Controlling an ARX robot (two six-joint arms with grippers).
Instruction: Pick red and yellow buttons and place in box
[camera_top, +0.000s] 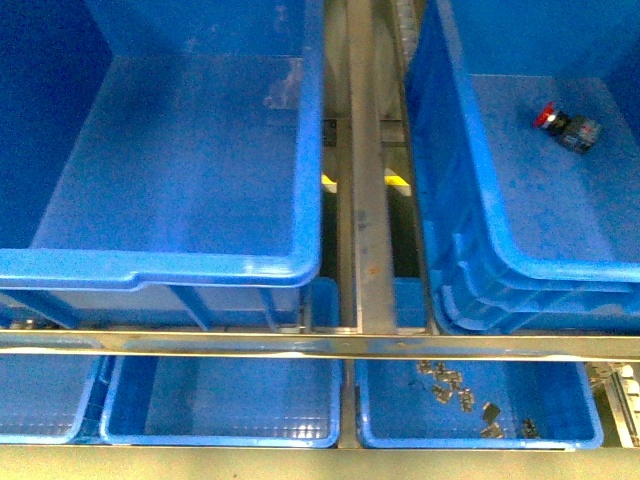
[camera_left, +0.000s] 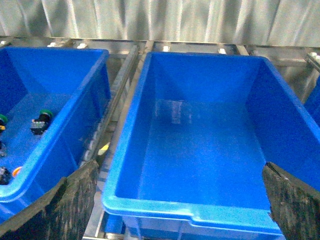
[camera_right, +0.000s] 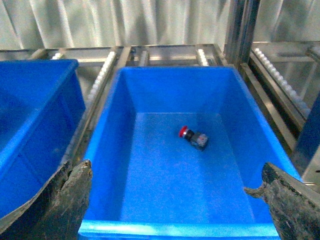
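Button (camera_right: 193, 137) with red cap lies in box (camera_right: 160, 187); left gripper (camera_left: 180, 169) and right gripper (camera_right: 176, 169) spread wide

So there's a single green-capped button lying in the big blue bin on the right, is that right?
Not quite: the button has a red cap, not green; the right wrist view shows it clearly. It does lie alone in the big blue bin on the right.
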